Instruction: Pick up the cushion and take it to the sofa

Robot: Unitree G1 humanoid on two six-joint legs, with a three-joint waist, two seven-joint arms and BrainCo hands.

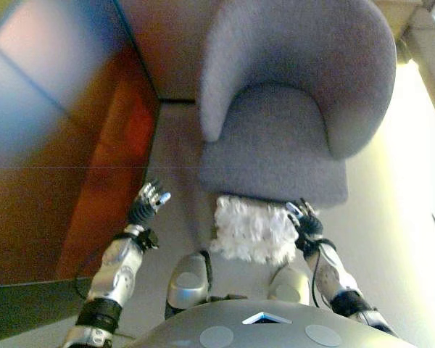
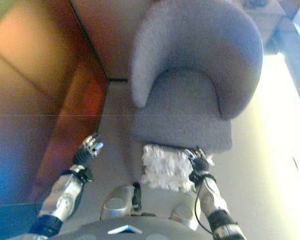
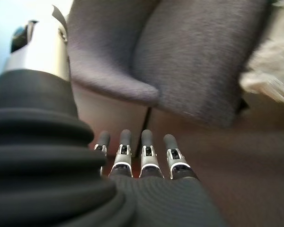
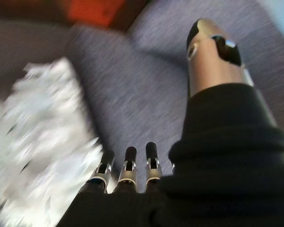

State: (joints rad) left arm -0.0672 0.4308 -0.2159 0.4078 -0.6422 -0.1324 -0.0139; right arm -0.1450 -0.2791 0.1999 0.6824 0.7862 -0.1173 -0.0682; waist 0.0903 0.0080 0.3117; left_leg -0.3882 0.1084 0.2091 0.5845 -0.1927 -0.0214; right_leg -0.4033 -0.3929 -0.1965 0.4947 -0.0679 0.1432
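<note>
Below the grey armchair [image 1: 290, 123], white fluffy cushion [image 1: 250, 230] at the seat's front edge, apparently touching right hand [image 1: 303, 217]. Right fingers [image 4: 128, 166] straight beside the cushion, not curled round it. Left hand [image 1: 149, 199] apart near wooden cabinet [image 1: 72, 145], fingers straight, holding nothing.

One cushion [image 1: 251, 230], one sofa [image 1: 290, 109]

Strong daylight enters from the robot's right, washing out the floor [image 1: 413, 181] beyond the right hand [image 1: 302, 215] to glare, while the wooden cabinet [image 1: 51, 145] past the left hand [image 1: 151, 197] sits dim and smeared. In the right wrist view the white cushion [image 4: 38, 142] beside the fingers is heavily motion-blurred; the grey sofa [image 3: 199, 56] ahead of the left hand is soft.
</note>
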